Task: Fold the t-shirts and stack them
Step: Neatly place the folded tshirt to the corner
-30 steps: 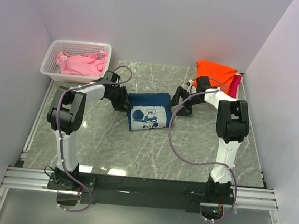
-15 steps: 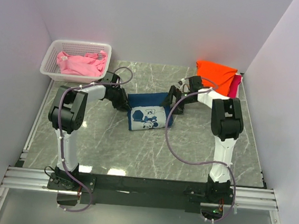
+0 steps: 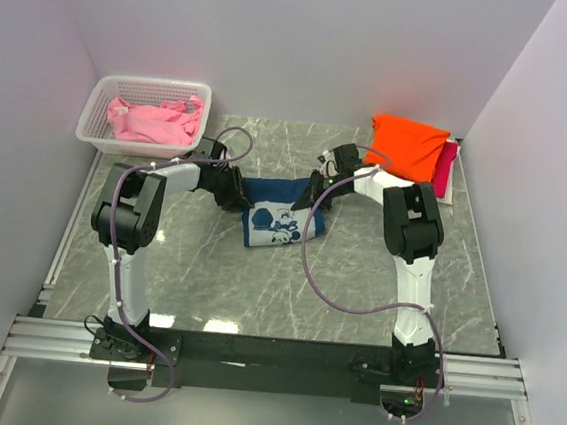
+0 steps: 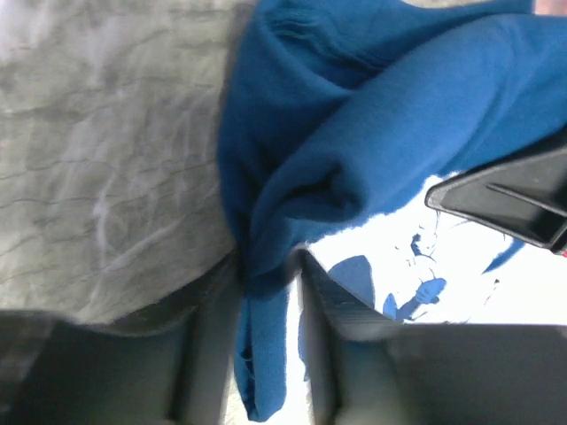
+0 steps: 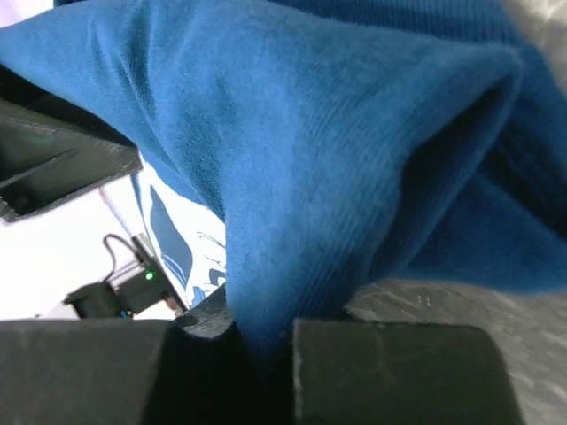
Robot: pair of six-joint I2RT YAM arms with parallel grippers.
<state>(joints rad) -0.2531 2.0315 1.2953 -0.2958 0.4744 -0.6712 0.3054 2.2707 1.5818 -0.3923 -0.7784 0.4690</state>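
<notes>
The dark navy t-shirt (image 3: 281, 209) with a white-and-pale-blue print lies folded in the middle of the table. My left gripper (image 3: 233, 194) is at its left edge, shut on a fold of the navy cloth (image 4: 266, 292). My right gripper (image 3: 315, 198) is at its right edge, shut on a bunched fold of the same shirt (image 5: 266, 292). An orange t-shirt (image 3: 409, 144) lies folded on top of a magenta one (image 3: 447, 160) at the back right. A pink t-shirt (image 3: 152, 121) sits crumpled in the basket.
The white lattice basket (image 3: 101, 107) stands at the back left corner. White walls close in the table on the left, back and right. The grey marble tabletop (image 3: 257, 280) lies bare in front of the navy shirt.
My right gripper has moved left from beside the orange stack to the navy shirt's right edge and shut on it. The left gripper has stayed at the shirt's left edge.
</notes>
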